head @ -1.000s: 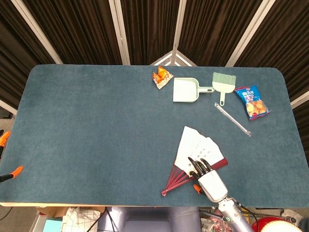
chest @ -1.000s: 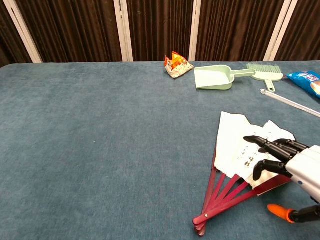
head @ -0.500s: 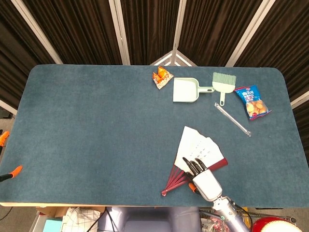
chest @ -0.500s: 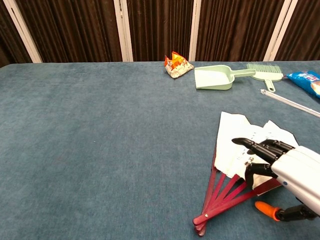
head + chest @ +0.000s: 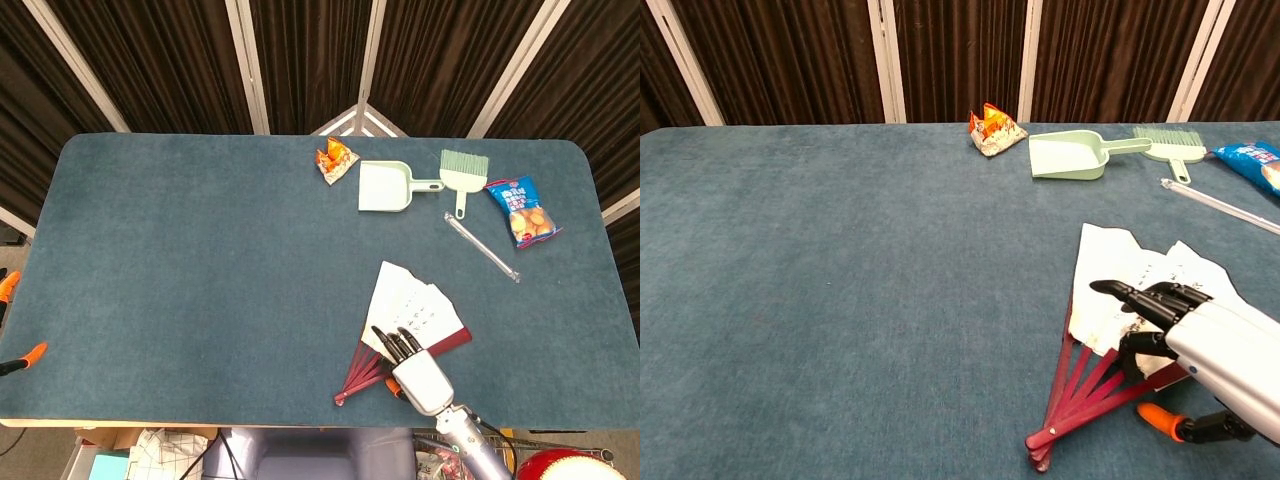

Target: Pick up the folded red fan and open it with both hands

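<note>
The red fan (image 5: 405,320) lies partly spread on the near right part of the desk (image 5: 200,270), its white paper leaf fanned toward the far side and its red ribs meeting at a pivot near the front edge. The right robot hand (image 5: 1185,325) rests over the ribs and the lower leaf, dark fingers (image 5: 1120,292) extended and slightly apart, gripping nothing that can be seen. The left robot hand is partly in sight at the left edge. Farther back lie a green dustpan (image 5: 385,187), a brush (image 5: 463,168), a clear rod (image 5: 482,247), a blue snack bag (image 5: 523,211) and an orange packet (image 5: 336,158).
</note>
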Robot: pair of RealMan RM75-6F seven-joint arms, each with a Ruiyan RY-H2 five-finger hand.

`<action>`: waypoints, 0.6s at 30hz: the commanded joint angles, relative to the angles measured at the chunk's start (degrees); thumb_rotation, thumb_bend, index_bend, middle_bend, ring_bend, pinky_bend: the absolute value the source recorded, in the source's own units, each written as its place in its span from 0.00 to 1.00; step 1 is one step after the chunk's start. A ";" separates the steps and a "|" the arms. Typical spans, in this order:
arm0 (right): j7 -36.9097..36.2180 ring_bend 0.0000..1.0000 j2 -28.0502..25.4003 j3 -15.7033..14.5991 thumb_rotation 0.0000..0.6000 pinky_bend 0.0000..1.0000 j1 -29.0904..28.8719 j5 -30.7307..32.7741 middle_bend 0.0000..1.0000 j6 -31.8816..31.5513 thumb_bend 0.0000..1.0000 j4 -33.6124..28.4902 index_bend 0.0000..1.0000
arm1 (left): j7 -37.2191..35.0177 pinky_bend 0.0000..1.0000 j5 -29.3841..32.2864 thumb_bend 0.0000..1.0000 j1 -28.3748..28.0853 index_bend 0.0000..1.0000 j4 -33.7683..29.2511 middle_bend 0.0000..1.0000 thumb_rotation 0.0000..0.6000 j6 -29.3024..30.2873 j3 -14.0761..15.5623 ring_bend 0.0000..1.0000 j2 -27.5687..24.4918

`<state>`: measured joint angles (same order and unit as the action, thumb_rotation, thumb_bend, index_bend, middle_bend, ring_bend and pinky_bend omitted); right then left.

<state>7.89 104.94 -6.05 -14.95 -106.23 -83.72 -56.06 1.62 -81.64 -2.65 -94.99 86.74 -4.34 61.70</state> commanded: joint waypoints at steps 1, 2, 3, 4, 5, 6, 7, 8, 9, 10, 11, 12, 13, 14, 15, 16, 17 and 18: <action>0.28 0.23 0.06 0.10 1.00 0.17 -0.24 0.03 0.10 -0.04 0.36 -0.30 0.58 | 0.06 0.15 0.07 0.21 -0.04 0.00 0.00 0.00 1.00 -0.10 -0.01 0.00 0.01; 0.27 0.23 0.08 0.12 1.00 0.17 -0.28 0.08 0.10 -0.04 0.36 -0.36 0.59 | 0.07 0.15 0.08 0.21 -0.06 0.00 -0.01 0.00 1.00 -0.14 0.00 0.00 0.01; 0.22 0.23 0.11 0.18 1.00 0.17 -0.34 0.19 0.10 0.00 0.36 -0.40 0.59 | 0.08 0.15 0.08 0.21 -0.08 0.00 -0.01 0.00 1.00 -0.18 0.00 0.00 0.01; 0.16 0.23 0.12 0.21 1.00 0.17 -0.38 0.30 0.10 0.08 0.36 -0.42 0.60 | 0.08 0.15 0.07 0.21 -0.09 0.00 -0.01 0.00 1.00 -0.19 0.00 0.00 0.01; 0.12 0.23 0.11 0.22 1.00 0.17 -0.43 0.40 0.10 0.18 0.36 -0.44 0.60 | 0.06 0.15 0.06 0.21 -0.10 0.00 -0.01 0.00 1.00 -0.19 -0.01 0.00 0.01; 0.12 0.23 0.10 0.23 1.00 0.17 -0.46 0.52 0.10 0.28 0.36 -0.45 0.61 | 0.03 0.15 0.05 0.21 -0.10 0.00 0.00 0.00 1.00 -0.17 -0.02 0.00 0.00; 0.08 0.24 0.08 0.22 1.00 0.17 -0.47 0.60 0.10 0.30 0.37 -0.45 0.61 | -0.01 0.15 0.07 0.21 -0.08 0.00 0.00 0.00 1.00 -0.15 -0.02 0.00 0.00; -0.04 0.24 0.05 0.19 1.00 0.17 -0.48 0.68 0.10 0.29 0.38 -0.46 0.62 | -0.09 0.15 0.10 0.21 -0.07 0.00 0.01 0.00 1.00 -0.15 -0.03 0.00 -0.02; -0.17 0.24 0.01 0.16 1.00 0.17 -0.49 0.74 0.10 0.28 0.38 -0.48 0.63 | -0.14 0.15 0.13 0.21 -0.07 0.00 0.02 0.00 1.00 -0.16 -0.04 0.00 -0.03; -0.41 0.24 -0.13 0.07 1.00 0.17 -0.52 0.80 0.10 0.30 0.39 -0.52 0.63 | -0.22 0.15 0.16 0.21 -0.06 0.00 0.03 0.00 1.00 -0.17 -0.05 0.00 -0.06; -0.59 0.24 -0.25 0.02 1.00 0.17 -0.55 0.85 0.10 0.32 0.39 -0.56 0.63 | -0.27 0.15 0.19 0.21 -0.06 0.00 0.03 0.00 1.00 -0.17 -0.07 0.00 -0.07; -0.79 0.24 -0.35 0.01 1.00 0.17 -0.54 0.92 0.10 0.25 0.39 -0.61 0.63 | -0.31 0.15 0.22 0.21 -0.06 0.00 0.03 0.00 1.00 -0.18 -0.08 0.00 -0.09; -1.06 0.24 -0.47 0.00 1.00 0.17 -0.54 1.04 0.10 0.19 0.39 -0.65 0.63 | -0.35 0.15 0.22 0.21 -0.07 0.00 0.02 0.00 1.00 -0.18 -0.09 0.00 -0.10; -1.20 0.24 -0.56 -0.03 1.00 0.17 -0.54 1.11 0.10 0.21 0.39 -0.67 0.63 | -0.37 0.15 0.22 0.21 -0.07 0.00 0.03 0.00 1.00 -0.17 -0.10 0.00 -0.09; -1.36 0.24 -0.67 -0.09 1.00 0.17 -0.58 1.20 0.10 0.30 0.39 -0.69 0.63 | -0.34 0.15 0.20 0.21 -0.08 0.00 0.02 0.00 1.00 -0.19 -0.08 0.00 -0.08; -1.41 0.24 -0.73 -0.12 1.00 0.17 -0.62 1.24 0.10 0.35 0.39 -0.68 0.63 | -0.30 0.15 0.18 0.21 -0.09 0.00 0.01 0.00 1.00 -0.21 -0.06 0.00 -0.07; -1.42 0.24 -0.76 -0.15 1.00 0.17 -0.65 1.26 0.10 0.41 0.39 -0.63 0.63 | -0.26 0.15 0.14 0.21 -0.11 0.00 0.00 0.00 1.00 -0.23 -0.04 0.00 -0.05; -1.36 0.24 -0.78 -0.20 1.00 0.17 -0.72 1.28 0.10 0.48 0.39 -0.55 0.63 | -0.18 0.15 0.10 0.21 -0.13 0.00 -0.02 0.00 1.00 -0.28 0.00 0.00 -0.03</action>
<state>6.51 104.18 -6.23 -15.64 -104.97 -83.27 -56.65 1.43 -81.52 -2.77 -95.00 86.47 -4.36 61.67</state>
